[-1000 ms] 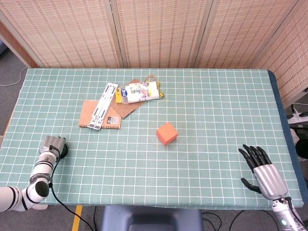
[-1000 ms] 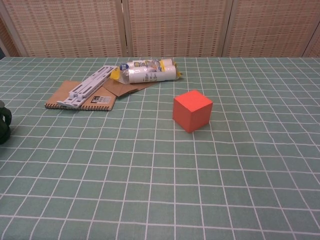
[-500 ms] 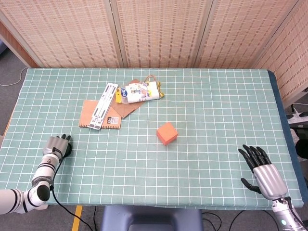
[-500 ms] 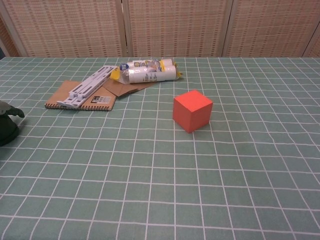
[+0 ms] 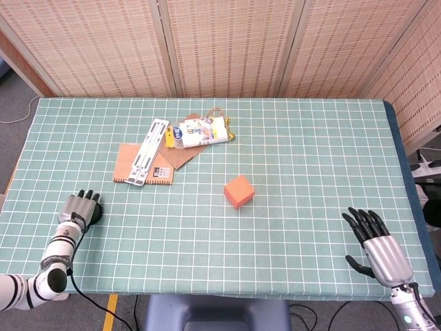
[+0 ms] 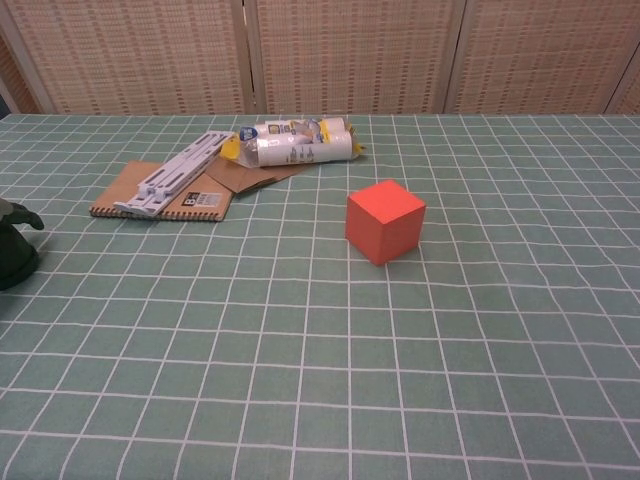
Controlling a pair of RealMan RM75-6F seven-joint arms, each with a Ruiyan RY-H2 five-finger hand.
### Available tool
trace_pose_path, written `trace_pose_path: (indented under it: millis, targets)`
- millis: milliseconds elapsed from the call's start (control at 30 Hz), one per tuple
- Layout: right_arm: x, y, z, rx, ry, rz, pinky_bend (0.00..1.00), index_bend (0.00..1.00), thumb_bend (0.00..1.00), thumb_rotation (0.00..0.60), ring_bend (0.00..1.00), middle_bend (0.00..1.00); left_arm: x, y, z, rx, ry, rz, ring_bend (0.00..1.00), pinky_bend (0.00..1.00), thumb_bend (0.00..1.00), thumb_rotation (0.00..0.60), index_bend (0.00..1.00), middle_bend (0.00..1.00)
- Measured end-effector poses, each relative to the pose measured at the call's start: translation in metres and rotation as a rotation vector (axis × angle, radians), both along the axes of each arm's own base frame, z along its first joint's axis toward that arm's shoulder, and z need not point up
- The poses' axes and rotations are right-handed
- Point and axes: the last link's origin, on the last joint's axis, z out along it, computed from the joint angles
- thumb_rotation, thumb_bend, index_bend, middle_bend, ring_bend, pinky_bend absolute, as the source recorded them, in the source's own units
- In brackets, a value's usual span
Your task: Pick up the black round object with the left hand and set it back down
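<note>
The black round object [image 5: 98,214] lies on the green checked table near the front left edge, mostly hidden under my left hand [image 5: 77,208]. The hand's dark fingers [image 5: 87,197] are stretched out and apart above the object, not wrapped around it. In the chest view only a dark slice of the object [image 6: 14,264] and one fingertip [image 6: 24,217] show at the left border. My right hand [image 5: 375,241] lies at the front right of the table, fingers spread, holding nothing.
An orange cube [image 5: 239,191] stands mid-table. At the back left lie a brown notebook [image 5: 140,167], a white slatted strip [image 5: 151,152] across it, and a plastic pack of white rolls. The table's front edge [image 5: 207,293] runs just below both hands.
My left hand's fingers, curled around the black object one second ago, have uncurled and spread; the hand has moved slightly away from the left edge. The right hand has not moved.
</note>
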Motion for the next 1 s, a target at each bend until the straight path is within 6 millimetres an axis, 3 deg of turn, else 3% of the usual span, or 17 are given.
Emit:
trace_pose_path:
  millis: [267,433,567,733,1000]
  targets:
    - [0.001,0.001,0.000,0.000,-0.006,0.001,0.00,0.00,0.18,0.600,0.00,0.00,0.002,-0.002,0.004,0.017,0.001,-0.069,0.01,0.33,0.40,0.600,0.04,0.01]
    - [0.001,0.002,-0.001,0.005,-0.006,0.002,0.00,0.00,0.18,0.600,0.00,0.00,-0.003,-0.006,0.007,0.037,0.003,-0.102,0.18,0.48,0.40,0.600,0.25,0.23]
    - [0.001,0.002,0.000,0.002,-0.009,0.004,0.00,0.00,0.18,0.600,0.00,0.00,-0.008,-0.008,0.008,0.046,0.005,-0.109,0.23,0.53,0.40,0.600,0.33,0.29]
    - [0.001,0.002,0.001,-0.002,-0.012,0.003,0.00,0.00,0.18,0.600,0.00,0.00,-0.008,-0.007,0.008,0.059,-0.007,-0.123,0.35,0.63,0.39,0.600,0.46,0.42]
    - [0.001,0.002,-0.001,0.004,-0.003,0.001,0.00,0.00,0.18,0.600,0.00,0.00,-0.005,-0.009,0.011,0.078,-0.043,-0.140,0.39,0.66,0.38,0.600,0.49,0.47]
